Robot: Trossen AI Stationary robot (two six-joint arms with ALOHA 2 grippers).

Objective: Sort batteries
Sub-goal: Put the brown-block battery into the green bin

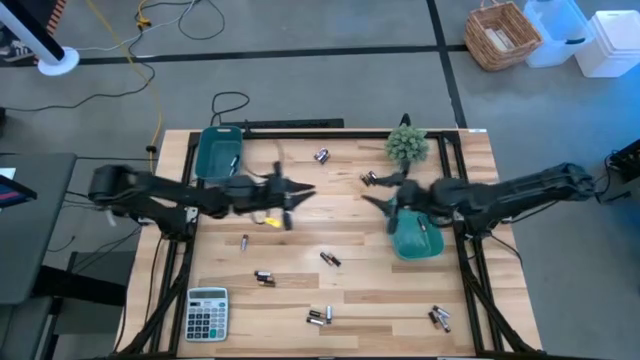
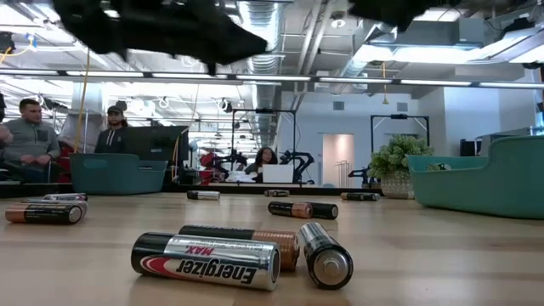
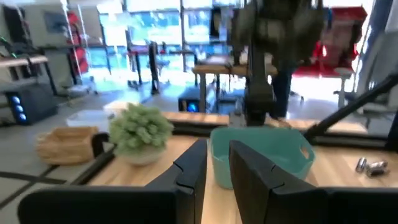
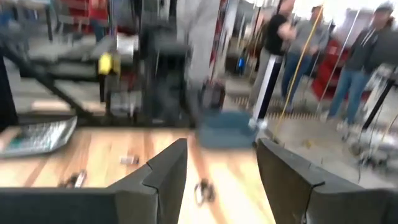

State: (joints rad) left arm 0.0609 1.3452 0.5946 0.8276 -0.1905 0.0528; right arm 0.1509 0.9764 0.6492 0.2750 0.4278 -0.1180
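Hovering above the middle of the bench (image 1: 300, 290), the left tool (image 1: 308, 190) has its fingers (image 3: 189, 171) drawn close with only a narrow slot between them; whether anything sits in that slot I cannot tell. Across from it the right tool (image 1: 368, 203) hangs with its fingers (image 4: 168, 168) partly open and nothing between them, just beside a teal bin (image 1: 415, 237) and near a small potted plant (image 1: 406, 144). A second teal bin (image 1: 219, 152) sits behind the left tool, at the bench's far left corner.

The batteries (image 1: 329, 259) lie scattered on the wood, with at least one in the far left bin. One pair (image 1: 321, 155) lies beyond the left tool, another (image 1: 370, 178) just by the right tool's tip. A single one (image 1: 245, 241) and a pair (image 1: 264, 278) lie on the near side of the left tool, with more (image 1: 320, 316) along the front edge and a cluster (image 1: 439, 318) at the front right. A grey calculator (image 1: 207, 314) rests at the front left corner. People stand and sit in the room beyond the bench.
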